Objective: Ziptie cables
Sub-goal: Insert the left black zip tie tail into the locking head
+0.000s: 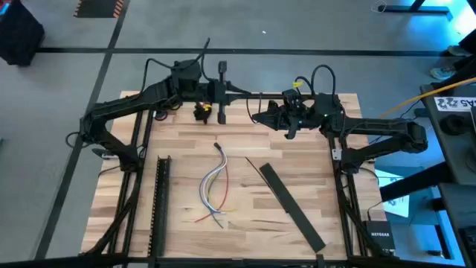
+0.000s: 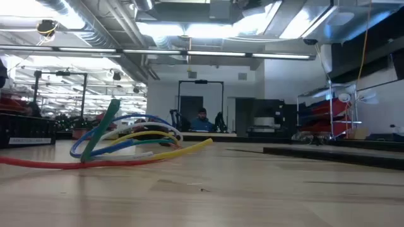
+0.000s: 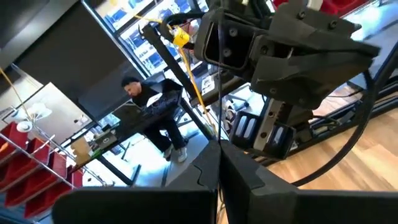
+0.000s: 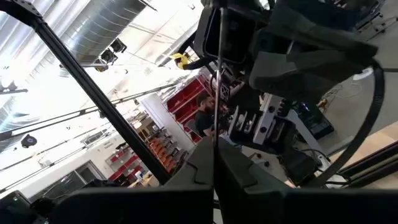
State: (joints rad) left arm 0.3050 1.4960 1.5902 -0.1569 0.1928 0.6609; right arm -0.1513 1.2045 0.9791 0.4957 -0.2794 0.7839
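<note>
Looking down, we find the cables (image 1: 215, 188) loose mid-counter (image 1: 186, 126), apart from both arms, with bare wood around them. A flat black bar (image 1: 292, 207) lies to one side, a dark strip (image 1: 161, 201) to the other. Left gripper (image 1: 223, 93) and right gripper (image 1: 256, 117) meet at the far edge. Both fingers (image 3: 217, 174) sit pressed together, as do the right ones (image 4: 214, 168).

A robotics lab: exposed ceiling ducts (image 2: 95, 19), red storage racks (image 2: 328, 116).

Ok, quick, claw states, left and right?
Left claw: closed on the thin dark strip.
Right claw: closed on the same strip, other end.
</note>
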